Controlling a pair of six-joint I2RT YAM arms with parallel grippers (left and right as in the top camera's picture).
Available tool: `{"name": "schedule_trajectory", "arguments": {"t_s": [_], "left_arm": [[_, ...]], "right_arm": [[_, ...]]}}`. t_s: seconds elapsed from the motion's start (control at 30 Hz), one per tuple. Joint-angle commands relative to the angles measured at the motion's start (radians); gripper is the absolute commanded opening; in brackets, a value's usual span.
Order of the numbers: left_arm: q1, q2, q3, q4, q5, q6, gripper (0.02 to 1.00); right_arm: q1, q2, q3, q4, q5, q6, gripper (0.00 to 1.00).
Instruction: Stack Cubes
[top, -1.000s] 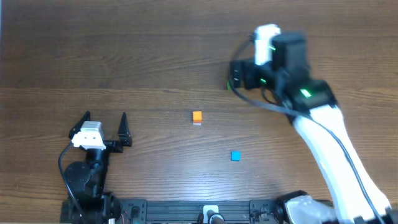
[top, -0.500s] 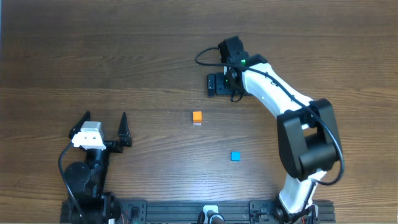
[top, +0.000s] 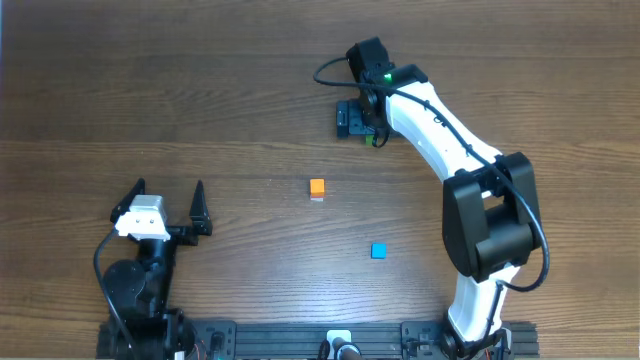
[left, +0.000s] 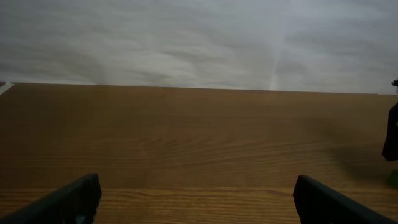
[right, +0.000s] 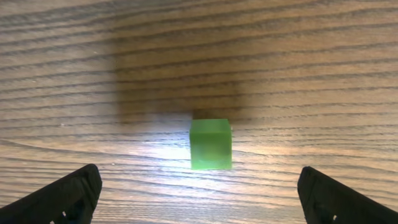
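The wooden table (top: 150, 80) is dark brown, with fine grain running side to side and a faint straight seam crossing its width. Beyond the table's far edge stands a pale grey backdrop (left: 186, 37), softly mottled, meeting the table along a straight line.

green cube (right: 211, 144): mostly hidden under right gripper (top: 352, 120) from above | fingers (right: 62, 199) flanking cube: clipped at frame edge

Your right arm (top: 440, 125) has white shells between bulky black joints, a thin black cable (top: 335, 72) looping at its wrist and a small green light (top: 384, 76). Your left arm (top: 140, 275) is mostly black, with a white block (top: 140, 217) behind two dark, pointed fingers (top: 199, 208).
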Motion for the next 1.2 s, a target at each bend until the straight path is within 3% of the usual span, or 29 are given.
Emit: {"name": "schedule_trajectory", "arguments": {"t_s": [0.03, 0.33, 0.8, 1.2], "left_arm": [[0.005, -0.007, -0.006, 0.002, 0.01, 0.014, 1.0], [0.005, -0.007, -0.006, 0.002, 0.01, 0.014, 1.0], [0.005, -0.007, -0.006, 0.002, 0.01, 0.014, 1.0], [0.005, -0.007, -0.006, 0.002, 0.01, 0.014, 0.998]], "right_arm": [[-0.025, 0.054, 0.017, -0.012, 0.0, -0.044, 0.991], [-0.032, 0.112, 0.017, 0.002, -0.031, -0.097, 0.982], [-0.031, 0.117, 0.017, 0.007, -0.058, -0.114, 0.549], [-0.029, 0.117, 0.016, 0.013, -0.053, -0.099, 0.329]]}}
